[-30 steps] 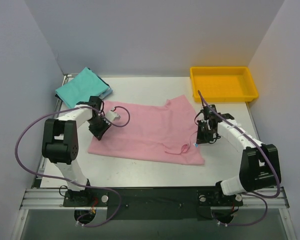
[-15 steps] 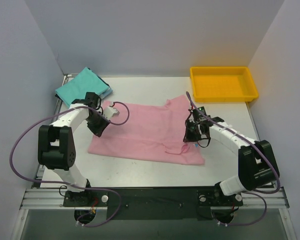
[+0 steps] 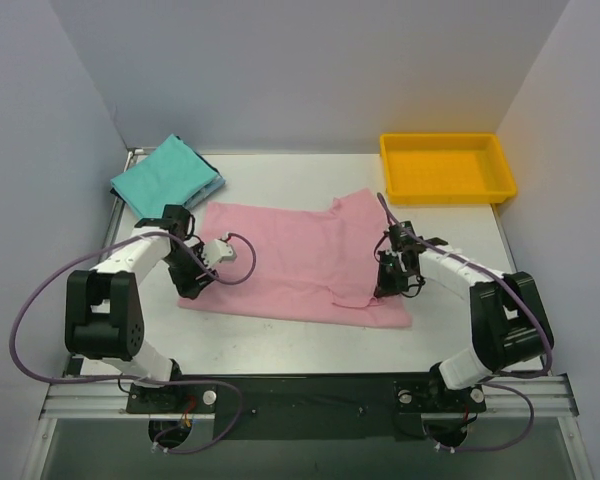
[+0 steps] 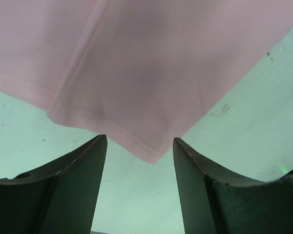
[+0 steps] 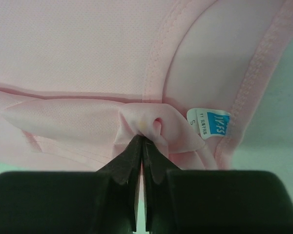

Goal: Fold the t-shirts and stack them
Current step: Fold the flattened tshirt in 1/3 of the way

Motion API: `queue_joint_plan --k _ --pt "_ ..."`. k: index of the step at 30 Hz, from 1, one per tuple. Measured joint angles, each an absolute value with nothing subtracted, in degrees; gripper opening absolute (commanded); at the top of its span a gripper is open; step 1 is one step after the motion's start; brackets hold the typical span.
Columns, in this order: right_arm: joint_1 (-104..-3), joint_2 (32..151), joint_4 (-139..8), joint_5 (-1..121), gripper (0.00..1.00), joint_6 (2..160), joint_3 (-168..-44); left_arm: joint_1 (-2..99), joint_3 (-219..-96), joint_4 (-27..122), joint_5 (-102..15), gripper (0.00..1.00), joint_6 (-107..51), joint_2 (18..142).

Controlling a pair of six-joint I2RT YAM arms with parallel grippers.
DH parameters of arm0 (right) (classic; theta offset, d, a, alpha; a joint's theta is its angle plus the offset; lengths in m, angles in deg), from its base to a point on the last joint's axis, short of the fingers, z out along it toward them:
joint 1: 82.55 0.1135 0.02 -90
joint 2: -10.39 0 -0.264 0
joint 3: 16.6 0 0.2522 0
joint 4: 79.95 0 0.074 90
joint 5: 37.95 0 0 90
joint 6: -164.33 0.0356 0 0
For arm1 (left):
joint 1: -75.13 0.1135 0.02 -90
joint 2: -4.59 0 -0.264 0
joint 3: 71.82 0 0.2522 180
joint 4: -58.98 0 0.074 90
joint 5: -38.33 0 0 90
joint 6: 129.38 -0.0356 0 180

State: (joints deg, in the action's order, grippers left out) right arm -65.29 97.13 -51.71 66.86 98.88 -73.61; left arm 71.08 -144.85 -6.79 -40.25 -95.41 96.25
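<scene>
Left fingers point(image 4: 68, 180) spread apart, the pink t-shirt point(image 4: 151, 73) corner lying between them at 12 o'clock; right fingers point(image 5: 124, 165) pinch its bunched neckline fold beside the label point(image 5: 212, 122).

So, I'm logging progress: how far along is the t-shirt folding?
Done: the teal t-shirt lies folded on a blue t-shirt, far left. In hand: the pink t-shirt lies spread; the right tool pinches cloth by its collar, the left tool is open over its corner. Left: folding and stacking it.
</scene>
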Motion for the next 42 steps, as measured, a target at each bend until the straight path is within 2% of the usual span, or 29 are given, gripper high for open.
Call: queue_joint_plan --k 3,5,7,10,14,15,17,19,20,21,22,24,28,37,40,42 --pt "-66.40 97.13 -48.30 64.98 0.18 97.66 -76.47 71.06 -142.11 -7.31 -40.51 0.68 -101.66 94.30" --pt "-67.08 95.82 -45.76 62.88 0.24 97.24 -78.44 71.06 -140.54 -7.22 -41.06 0.68 -104.86 94.19" --pt "-67.87 91.80 -43.60 61.18 0.30 97.64 -78.76 71.06 -138.88 -6.94 -41.85 0.67 -106.80 94.21" --pt "-69.68 83.32 -41.17 60.13 0.47 100.11 -77.26 71.06 -136.76 -6.55 -43.20 0.63 -108.46 94.32" --pt "-72.48 74.68 -40.10 59.32 0.54 104.89 -70.11 70.77 -136.39 -5.78 -43.64 0.53 -108.70 94.26" --pt "-72.63 74.22 -40.08 59.25 0.54 105.92 -68.36 70.66 -136.26 -5.56 -43.64 0.47 -108.59 94.17" --pt "-73.29 73.79 -40.25 59.34 0.53 108.15 -63.73 70.42 -135.60 -5.02 -43.57 0.37 -108.37 93.58" --pt "-74.56 73.72 -41.06 59.89 0.43 109.96 -59.62 70.23 -134.75 -4.73 -43.31 0.25 -107.98 92.75" --pt "-75.74 73.94 -41.87 60.61 0.30 110.97 -57.69 69.99 -134.16 -4.69 -43.05 0.16 -107.72 92.18" --pt "-76.33 74.16 -41.98 61.28 0.24 111.45 -57.34 69.83 -133.83 -4.73 -42.85 0.11 -107.41 91.85" --pt "-77.11 74.20 -43.03 61.72 0.10 111.93 -57.26 69.64 -133.50 -4.73 -42.66 0.01 -107.13 91.55" --pt "-78.12 75.25 -45.39 62.75 0.00 112.89 -56.89 69.37 -133.13 -4.89 -42.42 0.00 -106.63 90.98" --pt "-80.20 72.89 -46.18 64.80 0.00 115.16 -55.03 69.09 -132.96 -6.33 -41.78 0.00 -105.93 89.91" --pt "-81.53 47.62 -31.16 64.08 0.00 123.99 -54.04 67.74 -133.90 -20.36 -37.67 0.00 -105.64 83.46" --pt "-81.86 44.70 -26.29 63.43 0.00 126.12 -54.02 67.32 -133.87 -23.05 -37.28 0.00 -105.60 82.87" --pt "-81.88 44.72 -23.66 63.03 0.00 126.97 -54.02 67.19 -133.87 -24.25 -37.28 0.07 -105.60 82.87"
